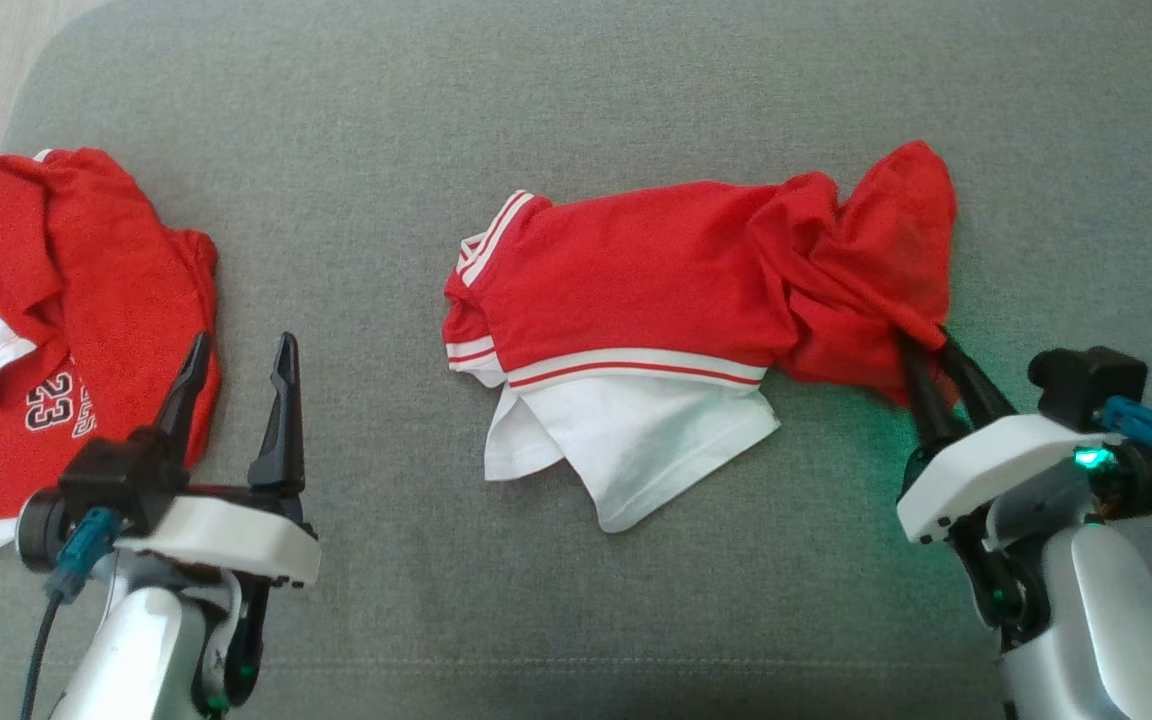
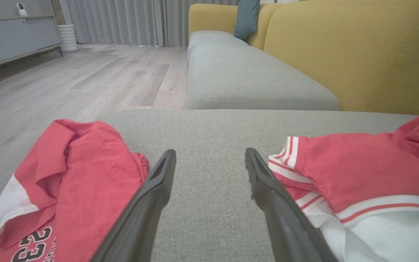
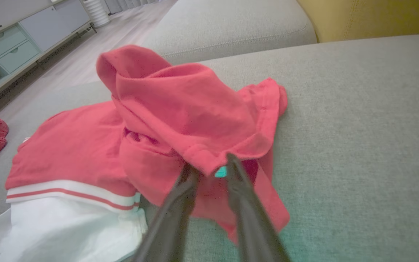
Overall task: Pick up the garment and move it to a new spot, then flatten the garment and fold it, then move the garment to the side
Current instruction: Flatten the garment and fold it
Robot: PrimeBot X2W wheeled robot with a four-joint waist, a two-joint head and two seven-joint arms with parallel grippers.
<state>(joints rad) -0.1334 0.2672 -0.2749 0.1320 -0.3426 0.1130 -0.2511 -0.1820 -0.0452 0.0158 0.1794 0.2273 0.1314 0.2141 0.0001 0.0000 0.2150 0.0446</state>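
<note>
The garment [image 1: 636,290], red with white stripes and a white lower part, lies crumpled across the middle of the grey cushion [image 1: 576,90]. Its right end is bunched up. My right gripper [image 1: 921,335] reaches into that bunch from the lower right. In the right wrist view its jaws [image 3: 209,163] stand close together, closing on a red hem of the garment [image 3: 180,105], which is raised over the fingertips. My left gripper [image 1: 241,350] is open at the lower left above bare cushion. In the left wrist view the garment [image 2: 358,171] lies right of that gripper [image 2: 210,153].
A second red shirt [image 1: 76,300] with the number 23 lies at the cushion's left edge, just left of my left gripper. A yellow sofa backrest [image 2: 358,47] rises beyond the cushion. Wooden floor [image 2: 67,80] and a low cabinet [image 2: 20,32] lie off to the left.
</note>
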